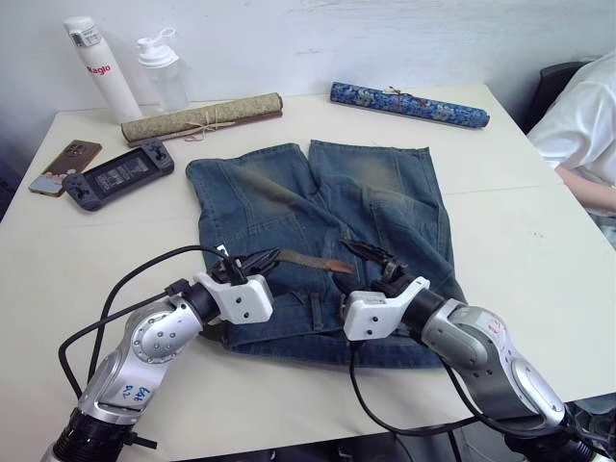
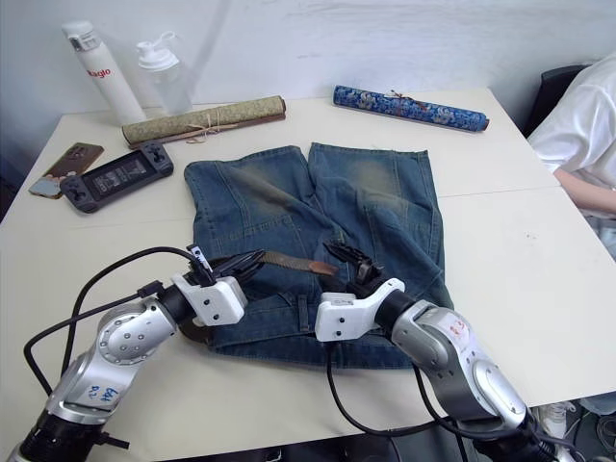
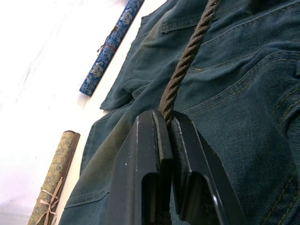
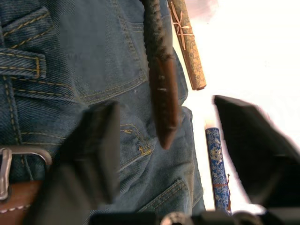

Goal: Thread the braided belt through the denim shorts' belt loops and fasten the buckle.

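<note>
A: Where do the denim shorts (image 1: 318, 217) lie?
B: Flat on the table (image 1: 500, 241), waistband nearest the robot, legs pointing away.
A: And the braided belt (image 1: 310, 261)?
B: Stretched across the shorts; the left end effector (image 3: 165, 123) has its fingers pressed together, pinching the woven strap.
A: The right end effector (image 4: 164, 140)?
B: Fingers spread, the belt's brown leather tip between them, untouched. The buckle (image 4: 14, 161) sits at the waistband, just beside a belt loop (image 4: 23, 64).

Even, bright light is falling across the pale surface (image 1: 520, 231), casting only soft shadows. In both wrist views the background is washing out to white glare, and the near claw fingers (image 4: 93, 154) are showing blurred and dark.
</note>
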{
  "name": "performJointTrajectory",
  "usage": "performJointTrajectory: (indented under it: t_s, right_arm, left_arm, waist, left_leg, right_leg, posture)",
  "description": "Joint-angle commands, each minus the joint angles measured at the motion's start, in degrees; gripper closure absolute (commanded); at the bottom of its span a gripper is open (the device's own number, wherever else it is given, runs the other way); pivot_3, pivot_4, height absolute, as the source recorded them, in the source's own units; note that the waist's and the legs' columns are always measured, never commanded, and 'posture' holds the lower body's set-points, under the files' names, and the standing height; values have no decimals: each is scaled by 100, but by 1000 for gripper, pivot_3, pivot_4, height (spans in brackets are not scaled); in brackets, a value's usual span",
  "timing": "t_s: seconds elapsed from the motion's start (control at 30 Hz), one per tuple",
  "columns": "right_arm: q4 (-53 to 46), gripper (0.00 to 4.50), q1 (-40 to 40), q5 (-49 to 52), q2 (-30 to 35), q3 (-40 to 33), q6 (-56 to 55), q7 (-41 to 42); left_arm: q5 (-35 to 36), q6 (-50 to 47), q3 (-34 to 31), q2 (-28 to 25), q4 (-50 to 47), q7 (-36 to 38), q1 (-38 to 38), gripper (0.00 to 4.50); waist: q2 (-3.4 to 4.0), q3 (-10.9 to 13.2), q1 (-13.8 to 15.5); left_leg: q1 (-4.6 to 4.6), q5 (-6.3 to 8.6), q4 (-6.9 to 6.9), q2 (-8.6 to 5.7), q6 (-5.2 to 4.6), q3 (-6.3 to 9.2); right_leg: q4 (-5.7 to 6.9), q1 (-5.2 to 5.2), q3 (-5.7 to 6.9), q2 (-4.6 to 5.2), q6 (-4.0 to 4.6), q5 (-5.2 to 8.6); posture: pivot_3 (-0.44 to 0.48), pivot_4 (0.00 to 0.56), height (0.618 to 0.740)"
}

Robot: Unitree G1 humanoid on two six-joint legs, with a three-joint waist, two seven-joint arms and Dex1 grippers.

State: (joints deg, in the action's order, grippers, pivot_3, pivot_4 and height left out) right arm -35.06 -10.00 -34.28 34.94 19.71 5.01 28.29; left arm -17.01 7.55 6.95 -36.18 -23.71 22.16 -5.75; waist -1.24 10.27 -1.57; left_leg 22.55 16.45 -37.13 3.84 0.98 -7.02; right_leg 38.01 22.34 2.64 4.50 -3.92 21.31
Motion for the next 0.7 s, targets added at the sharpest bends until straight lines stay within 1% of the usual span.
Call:
performJointTrajectory:
  t_s: [0.03,0.1,0.13,0.33,0.4,0.47,0.53,0.57,0.6,0.63,0.7]
  right_arm:
    - [-302,3185,60,-42,-64,-172,-98,66]
    - [-280,4248,70,-1,-36,-247,-149,99]
    - [-277,4449,57,16,-35,-280,-166,116]
    - [-68,4449,-57,54,-15,-382,-382,169]
    - [16,4449,-123,68,-18,-432,-448,171]
    - [156,4449,-204,12,10,-479,-535,140]
    - [349,4500,-276,3,54,-523,-665,86]
    - [418,4500,-295,26,65,-552,-724,68]
    - [488,4500,-320,64,74,-580,-775,55]
    - [553,4500,-338,100,91,-601,-839,53]
    - [733,4500,-382,131,161,-667,-1050,18]
  left_arm:
    - [-44,191,-12,81,-16,3,-63,4500]
    - [-107,176,29,162,-2,-23,-81,4500]
    - [-140,162,39,199,-3,-30,-84,4500]
    - [-177,151,13,352,58,-41,-61,4500]
    - [-42,17,17,403,56,76,-54,4500]
    - [389,-137,-87,498,-26,242,23,4500]
    - [746,-275,-123,426,-68,562,119,3674]
    - [865,-371,-143,383,-106,687,169,3395]
    - [1087,-526,-214,352,-194,825,226,2865]
    - [1378,-774,-351,350,-321,931,270,2615]
    - [2486,-1402,-806,326,-744,1245,381,1956]
  waist:
    - [0,0,0]
    - [0,0,2]
    - [0,0,4]
    - [0,0,3]
    - [-1,0,3]
    - [0,0,2]
    - [-1,-1,1]
    - [-1,-1,0]
    - [-1,-1,-1]
    - [-1,-1,-2]
    - [-1,-1,-3]
  left_leg:
    - [0,0,0,0,0,0]
    - [-1,0,0,0,0,1]
    - [-1,0,0,0,0,1]
    - [-3,-1,-4,-1,-1,1]
    - [-4,-1,-4,-1,-1,1]
    - [-3,-1,-6,-1,-1,0]
    - [-4,-1,-6,-1,-1,0]
    - [-4,-1,-7,1,0,1]
    - [-5,-1,-6,0,0,0]
    - [-6,-1,-6,0,0,0]
    - [-5,-2,-6,1,1,0]
  right_leg:
    - [0,0,0,0,0,0]
    - [2,0,1,-1,0,0]
    - [2,0,1,-1,0,0]
    - [7,-1,1,-1,0,0]
    - [8,-2,0,-1,0,0]
    - [9,-1,1,-2,0,0]
    - [11,-1,0,-1,0,0]
    - [10,-2,1,-2,0,0]
    - [11,-2,0,-1,0,0]
    - [11,-2,0,-1,0,0]
    - [12,-1,0,-1,0,0]
  posture:
    - [0,150,737]
    - [0,150,737]
    - [0,150,737]
    - [0,150,737]
    - [0,150,737]
    - [0,150,737]
    - [0,150,737]
    - [0,150,737]
    - [0,150,737]
    - [0,150,737]
    - [0,150,737]
